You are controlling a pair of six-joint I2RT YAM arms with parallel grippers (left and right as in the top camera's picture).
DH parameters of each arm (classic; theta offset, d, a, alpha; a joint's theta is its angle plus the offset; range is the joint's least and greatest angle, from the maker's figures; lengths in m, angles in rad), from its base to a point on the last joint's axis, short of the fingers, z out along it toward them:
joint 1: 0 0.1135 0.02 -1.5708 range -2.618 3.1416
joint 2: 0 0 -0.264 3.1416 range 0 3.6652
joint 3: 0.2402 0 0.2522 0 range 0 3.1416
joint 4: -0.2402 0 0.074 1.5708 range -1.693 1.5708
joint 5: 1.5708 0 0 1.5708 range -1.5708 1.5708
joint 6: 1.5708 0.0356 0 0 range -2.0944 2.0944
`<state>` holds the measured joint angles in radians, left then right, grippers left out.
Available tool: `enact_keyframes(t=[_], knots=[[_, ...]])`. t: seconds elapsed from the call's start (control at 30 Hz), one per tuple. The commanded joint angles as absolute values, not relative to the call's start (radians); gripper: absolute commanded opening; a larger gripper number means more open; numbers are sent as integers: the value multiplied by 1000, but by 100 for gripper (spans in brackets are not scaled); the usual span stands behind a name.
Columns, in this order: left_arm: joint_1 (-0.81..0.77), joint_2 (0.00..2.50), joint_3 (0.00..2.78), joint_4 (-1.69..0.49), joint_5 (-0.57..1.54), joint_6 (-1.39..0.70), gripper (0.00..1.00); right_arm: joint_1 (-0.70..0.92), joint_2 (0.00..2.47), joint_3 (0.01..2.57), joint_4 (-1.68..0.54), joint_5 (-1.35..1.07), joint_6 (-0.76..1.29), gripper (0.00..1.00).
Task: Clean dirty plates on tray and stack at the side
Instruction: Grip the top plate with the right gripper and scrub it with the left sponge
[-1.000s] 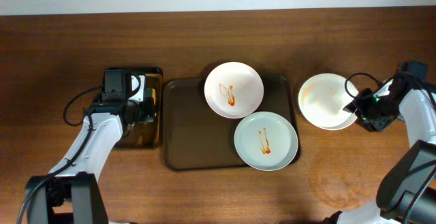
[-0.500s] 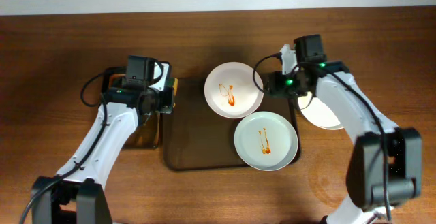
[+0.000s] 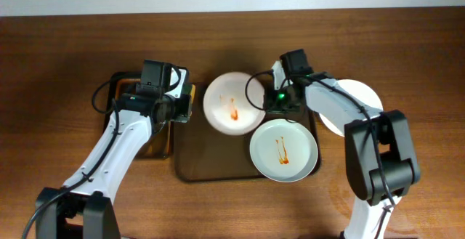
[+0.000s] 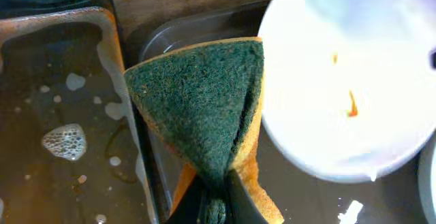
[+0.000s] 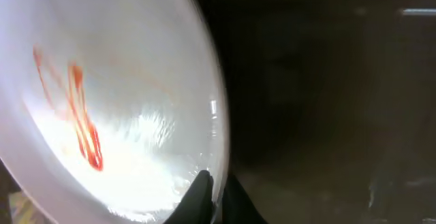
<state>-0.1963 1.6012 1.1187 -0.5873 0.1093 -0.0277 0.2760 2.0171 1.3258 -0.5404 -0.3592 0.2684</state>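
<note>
A dark brown tray (image 3: 211, 159) holds two white plates with red sauce streaks. The far plate (image 3: 232, 102) is gripped at its right rim by my right gripper (image 3: 270, 102), which is shut on it; the wrist view shows the rim (image 5: 216, 122) between the fingers (image 5: 216, 197). The near plate (image 3: 284, 150) lies flat on the tray. My left gripper (image 3: 179, 102) is shut on a green and yellow sponge (image 4: 204, 108), held above the tray's left edge, beside the far plate (image 4: 347, 81). A clean white plate lies right of the tray.
A brown basin of soapy water (image 3: 149, 141) stands left of the tray, seen with bubbles in the left wrist view (image 4: 61, 135). The wooden table (image 3: 407, 188) extends around.
My right gripper moved from the clean plate to the far plate and closed on its rim, dragging it left. My left gripper lifted the sponge from the basin toward the tray.
</note>
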Motion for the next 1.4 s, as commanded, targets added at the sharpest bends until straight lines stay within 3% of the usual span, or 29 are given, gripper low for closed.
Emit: enact_keyframes(t=[0.0,0.17,0.43,0.6,0.83,1.07,1.37], knots=[[-200,1605,1132,-585,176,-98,0,330,2025,1335,-550,-375,346,4],[-236,1629,1127,-584,229,-244,0,411,2025,1335,-564,-381,358,4],[-332,1806,1127,-580,349,-533,0,412,2025,1335,-564,-355,428,5],[-420,1851,1127,-513,339,-539,0,412,2025,1335,-565,-355,428,5],[-484,1872,1126,-513,104,-538,0,412,2025,1335,-575,-355,428,4],[-411,1874,1127,-583,-162,-519,0,412,2025,1335,-587,-355,428,4],[-331,1709,1190,-674,-162,-368,0,411,2024,1345,-569,-336,427,4]])
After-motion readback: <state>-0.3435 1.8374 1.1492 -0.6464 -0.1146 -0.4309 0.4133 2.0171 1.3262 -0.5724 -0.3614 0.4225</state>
